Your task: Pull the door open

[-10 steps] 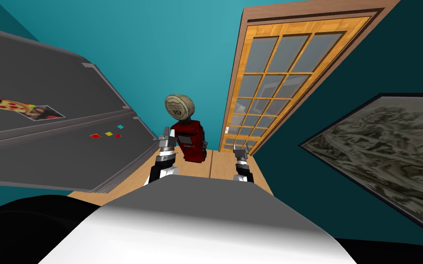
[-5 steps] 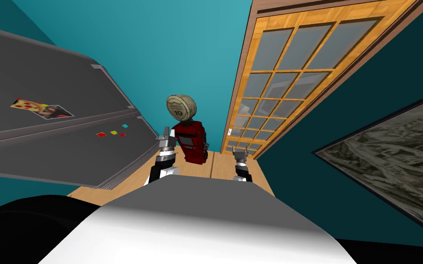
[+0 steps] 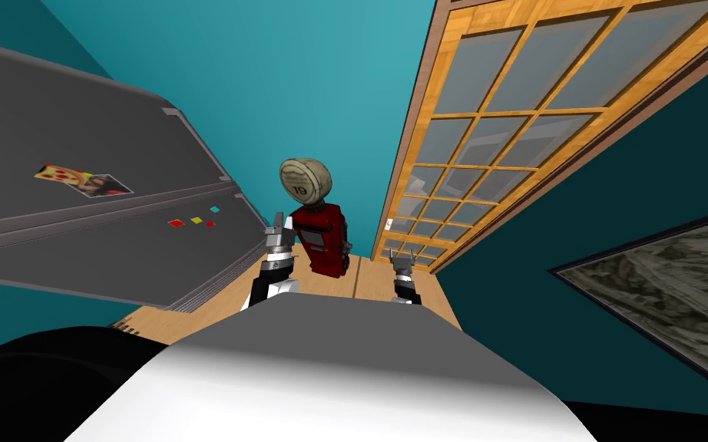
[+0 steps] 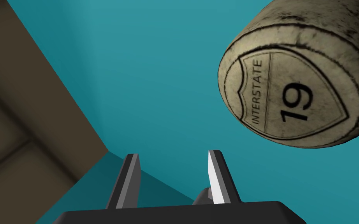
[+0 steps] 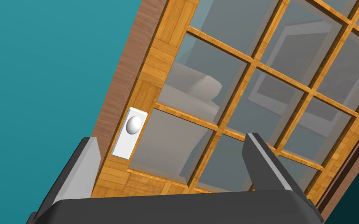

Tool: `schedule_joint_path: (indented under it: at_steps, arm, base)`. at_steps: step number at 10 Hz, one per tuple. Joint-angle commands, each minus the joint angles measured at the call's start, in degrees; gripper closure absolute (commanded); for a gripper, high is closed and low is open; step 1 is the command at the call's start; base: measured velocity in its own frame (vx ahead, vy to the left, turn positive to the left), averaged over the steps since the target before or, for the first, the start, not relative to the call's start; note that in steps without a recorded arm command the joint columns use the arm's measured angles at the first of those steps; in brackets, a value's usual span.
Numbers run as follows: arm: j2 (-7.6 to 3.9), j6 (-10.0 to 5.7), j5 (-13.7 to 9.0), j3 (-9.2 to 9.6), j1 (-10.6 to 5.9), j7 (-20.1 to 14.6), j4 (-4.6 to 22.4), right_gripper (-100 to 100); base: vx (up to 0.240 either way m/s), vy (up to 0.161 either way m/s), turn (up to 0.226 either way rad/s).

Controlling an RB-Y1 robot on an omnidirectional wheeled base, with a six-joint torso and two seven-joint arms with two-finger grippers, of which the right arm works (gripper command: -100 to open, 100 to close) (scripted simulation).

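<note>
Fingers (image 5: 266, 163) of the right gripper (image 5: 171, 140) stand apart, empty. I am closer now: the door (image 5: 229, 93) looks bigger, its knob (image 5: 133, 124) near one finger, almost in reach.

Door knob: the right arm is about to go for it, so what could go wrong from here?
The knob is small and round, and sits off-centre, near one finger of the open right gripper: the grip may slip or miss. Thin fingers could strike the glass panes of the door.
</note>
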Motion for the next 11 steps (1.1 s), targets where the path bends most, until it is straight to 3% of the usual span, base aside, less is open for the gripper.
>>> schedule_joint_path:
  at_steps: [1, 7, 11]
  arm:
    - [-0.39, -0.93, -1.5, 0.53, -0.58, -1.8, 2.1, -100]
    - [-1.97, -3.85, -6.8, 2.42, -2.14, -7.7, 9.0, -100]
    - [-3.39, -6.55, -11.7, 4.15, -3.58, -13.2, 15.3, -100]
  base:
    - [0.099, -0.036, 0.101]
    - [0.097, -0.02, 0.088]
    - [0.14, -0.035, 0.12]
